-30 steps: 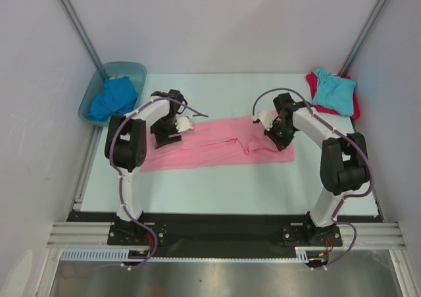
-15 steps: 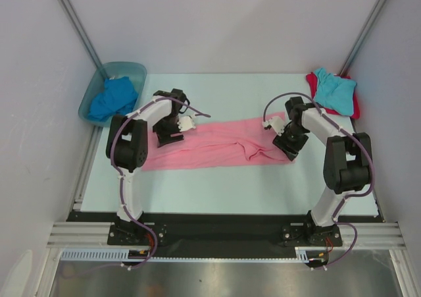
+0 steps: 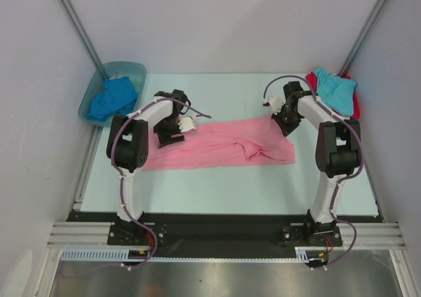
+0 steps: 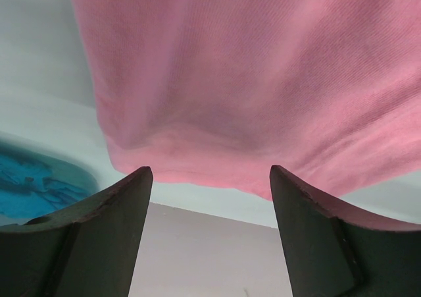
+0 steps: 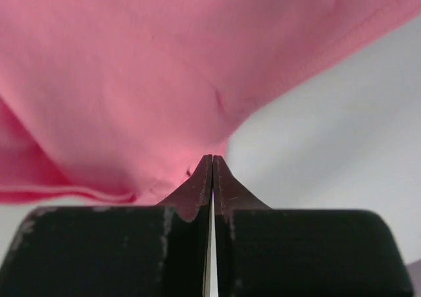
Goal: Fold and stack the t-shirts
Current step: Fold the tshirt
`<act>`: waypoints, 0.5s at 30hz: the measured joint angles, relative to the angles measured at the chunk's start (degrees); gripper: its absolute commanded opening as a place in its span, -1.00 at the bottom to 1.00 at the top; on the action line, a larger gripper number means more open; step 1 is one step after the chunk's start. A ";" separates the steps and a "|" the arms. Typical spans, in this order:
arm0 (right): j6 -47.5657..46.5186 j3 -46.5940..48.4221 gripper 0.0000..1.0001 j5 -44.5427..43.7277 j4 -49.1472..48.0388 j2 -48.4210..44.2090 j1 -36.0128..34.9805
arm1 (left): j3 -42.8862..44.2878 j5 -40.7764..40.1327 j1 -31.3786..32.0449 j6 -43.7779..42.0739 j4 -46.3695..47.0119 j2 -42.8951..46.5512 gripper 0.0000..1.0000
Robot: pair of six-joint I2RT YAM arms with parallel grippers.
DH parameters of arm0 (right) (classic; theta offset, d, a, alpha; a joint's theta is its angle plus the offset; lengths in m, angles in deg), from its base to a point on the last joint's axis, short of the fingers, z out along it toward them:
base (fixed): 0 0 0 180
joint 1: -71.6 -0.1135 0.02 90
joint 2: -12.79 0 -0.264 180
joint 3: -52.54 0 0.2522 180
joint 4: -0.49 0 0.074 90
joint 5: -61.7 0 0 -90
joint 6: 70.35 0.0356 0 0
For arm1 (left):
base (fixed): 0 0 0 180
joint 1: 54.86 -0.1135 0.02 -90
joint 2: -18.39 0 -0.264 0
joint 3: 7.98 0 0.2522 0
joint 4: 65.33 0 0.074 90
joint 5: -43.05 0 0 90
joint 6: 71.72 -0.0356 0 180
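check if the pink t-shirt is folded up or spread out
Spread out: the pink t-shirt lies as a long strip across the table, not a compact fold, rumpled near its right end.

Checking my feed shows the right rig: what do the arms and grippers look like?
The left arm and right arm have white links and bulky black joints; a thin purple cable loops along each. The left gripper and right gripper each have two dark, tapered fingers.

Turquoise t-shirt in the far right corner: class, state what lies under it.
A red t-shirt lies under the turquoise t-shirt, only its edges showing. Its folding, and anything beneath, is covered.
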 measured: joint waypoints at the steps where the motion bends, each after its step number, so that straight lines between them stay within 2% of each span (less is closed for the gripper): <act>1: 1.01 0.57 -1.00 0.42 -0.74 1.36 0.00 | 0.00 0.00 0.11 0.04 0.00 0.00 0.56; 8: 5.84 5.03 -1.00 1.01 -3.54 7.06 -0.26 | 0.00 0.02 0.70 0.11 0.00 0.00 0.56; 15: 8.57 8.85 -1.00 1.01 -6.32 8.41 -0.42 | 0.00 0.04 0.90 0.48 -0.02 0.00 0.57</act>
